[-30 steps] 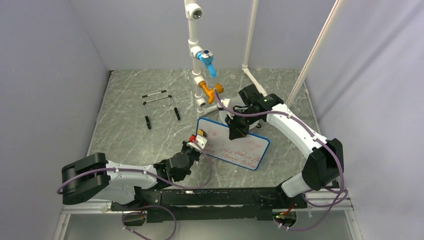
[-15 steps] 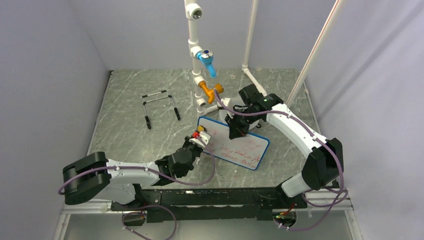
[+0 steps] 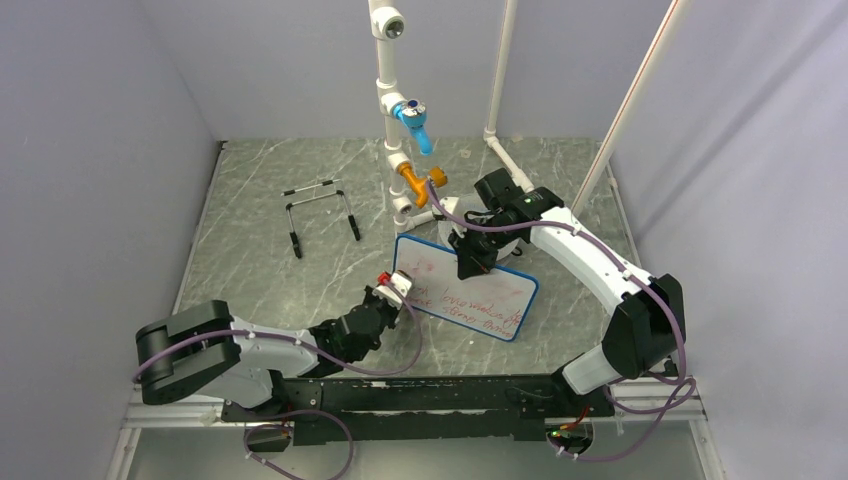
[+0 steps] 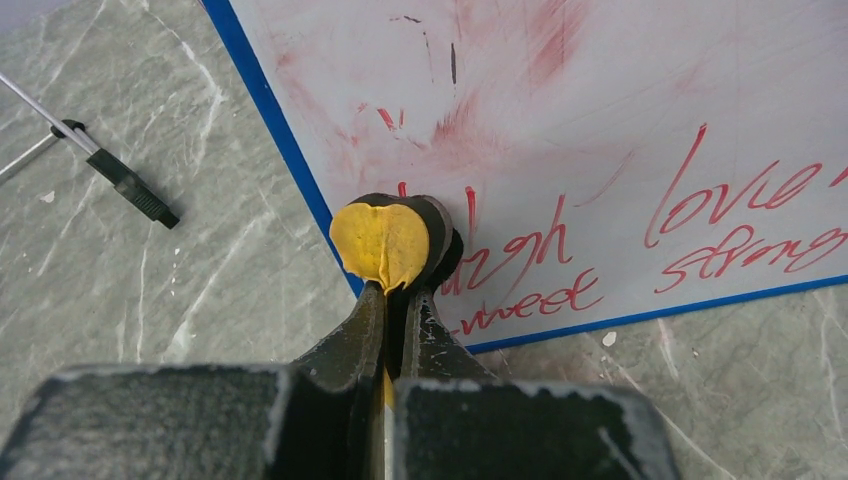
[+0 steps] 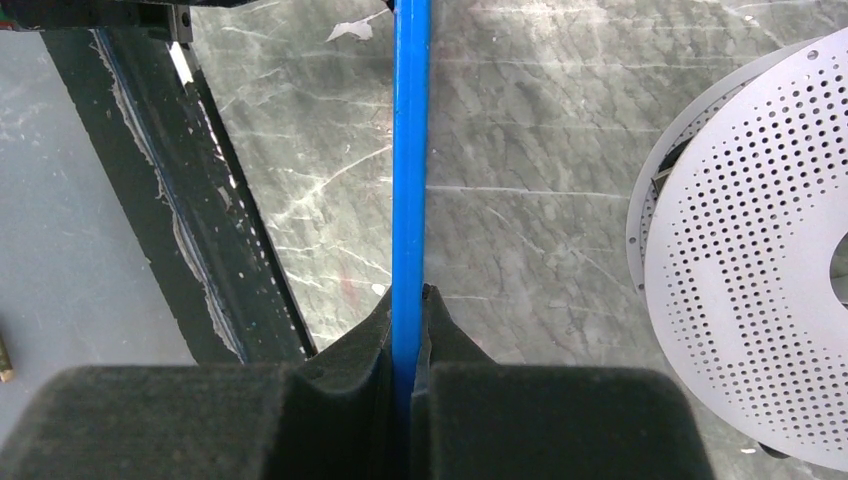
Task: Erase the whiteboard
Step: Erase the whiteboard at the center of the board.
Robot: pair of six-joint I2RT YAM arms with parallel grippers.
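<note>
Right gripper [image 5: 408, 297] tight on whiteboard [image 5: 410, 120] edge

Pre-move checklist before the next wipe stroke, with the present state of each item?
1. Right gripper shut on the board, pinching its blue frame: ok.
2. Left gripper shut on the eraser: ok.
3. Eraser placed at the board: ok, it sits at the left edge beside the writing.
4. Eraser pressed flat on the surface: cannot tell.
5. Board clean: not ok, red writing and pink smears show.
6. Wipe path free: likely ok, since the right gripper holds the far edge, away from the writing.
</note>
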